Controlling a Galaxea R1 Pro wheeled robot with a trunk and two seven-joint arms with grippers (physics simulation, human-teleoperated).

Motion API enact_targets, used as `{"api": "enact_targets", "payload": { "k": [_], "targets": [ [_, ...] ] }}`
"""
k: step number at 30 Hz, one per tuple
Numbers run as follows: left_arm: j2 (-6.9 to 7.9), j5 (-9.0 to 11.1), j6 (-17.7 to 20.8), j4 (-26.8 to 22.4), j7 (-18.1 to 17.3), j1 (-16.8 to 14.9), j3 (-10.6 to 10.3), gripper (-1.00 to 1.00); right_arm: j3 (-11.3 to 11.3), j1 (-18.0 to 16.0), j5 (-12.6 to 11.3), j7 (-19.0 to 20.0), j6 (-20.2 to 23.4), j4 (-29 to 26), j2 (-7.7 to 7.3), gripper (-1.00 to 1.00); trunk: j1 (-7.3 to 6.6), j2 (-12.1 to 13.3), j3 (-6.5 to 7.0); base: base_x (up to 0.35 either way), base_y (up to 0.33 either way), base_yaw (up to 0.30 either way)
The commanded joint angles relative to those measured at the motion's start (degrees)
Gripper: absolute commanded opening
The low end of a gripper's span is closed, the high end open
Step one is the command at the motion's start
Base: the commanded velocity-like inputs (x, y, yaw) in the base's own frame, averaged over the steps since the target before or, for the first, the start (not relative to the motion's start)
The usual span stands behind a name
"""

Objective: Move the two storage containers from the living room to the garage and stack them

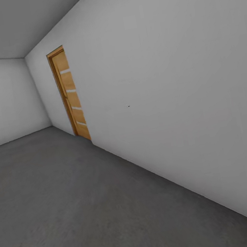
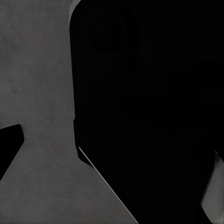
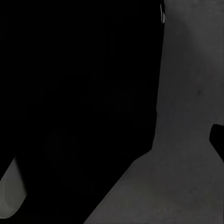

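I am in the garage, with its dark grey concrete floor [image 1: 71, 197] stretching ahead beside a long grey-white wall [image 1: 174, 90]. The two storage containers are out of view. In the left wrist view a dark fingertip [image 2: 9, 147] pokes in over the floor [image 2: 37, 84], beside a large black part of my own body [image 2: 149, 116]. The right wrist view has another dark fingertip [image 3: 218, 140] at the edge, above the floor [image 3: 191, 93], next to the same black bulk [image 3: 79, 93]. Nothing shows between the fingers.
A door of horizontal wooden planks [image 1: 71, 94] stands shut in the long wall, far ahead. A second plain wall [image 1: 6, 99] closes the room at the far left. Open floor runs from me to both walls.
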Motion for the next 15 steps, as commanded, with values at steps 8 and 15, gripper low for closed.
{"api": "enact_targets", "payload": {
  "k": [8,15],
  "targets": [
    [-0.01,-0.09,-0.01,-0.01,0.01,-0.02,-0.01,1.00,0.01,0.02,0.03,0.06,0.01,-0.02,0.00,1.00,0.03,-0.03,-0.04,0.206,0.255,0.270],
    [-0.01,-0.16,0.00,-0.01,0.01,-0.02,-0.01,1.00,0.01,0.03,0.03,0.06,0.01,-0.03,0.00,1.00,0.03,-0.03,-0.04,0.225,0.250,0.274]
  ]
}}
